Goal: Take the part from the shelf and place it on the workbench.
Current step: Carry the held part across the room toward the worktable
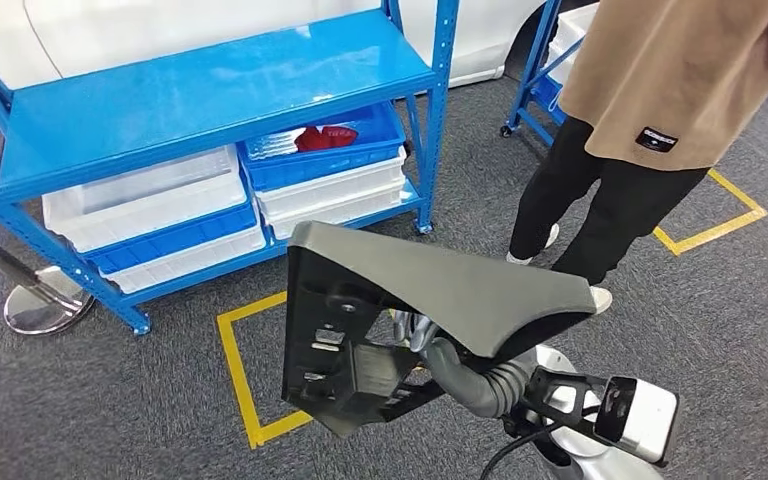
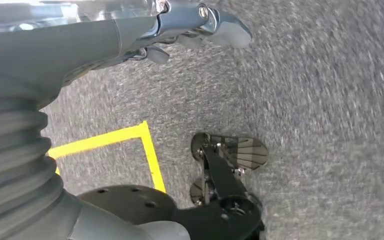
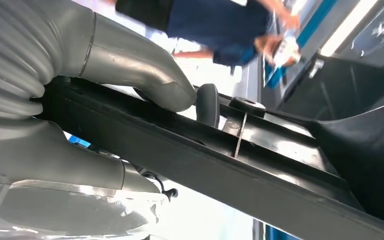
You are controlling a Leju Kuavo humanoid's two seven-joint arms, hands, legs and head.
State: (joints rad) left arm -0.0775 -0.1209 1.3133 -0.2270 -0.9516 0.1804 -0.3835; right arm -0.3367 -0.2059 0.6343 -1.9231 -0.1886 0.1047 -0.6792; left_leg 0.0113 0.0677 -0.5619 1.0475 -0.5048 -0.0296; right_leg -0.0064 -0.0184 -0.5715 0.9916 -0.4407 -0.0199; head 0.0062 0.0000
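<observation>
Part [image 1: 430, 300] in my right hand [image 3: 130, 95], carried low, clear of the shelf [image 1: 210, 90].
My fingers clamp its ribbed black edge; it looks stiff, bulky and smooth, so that rib seems the safest hold. My left hand [image 2: 190, 30] hangs loosely curled, holding nothing.

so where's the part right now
In the head view the dark grey part is off the blue shelf, held by the right hand, low and centre above the carpet.

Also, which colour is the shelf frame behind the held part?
Bright blue; the shelf shows best in the head view.
</observation>
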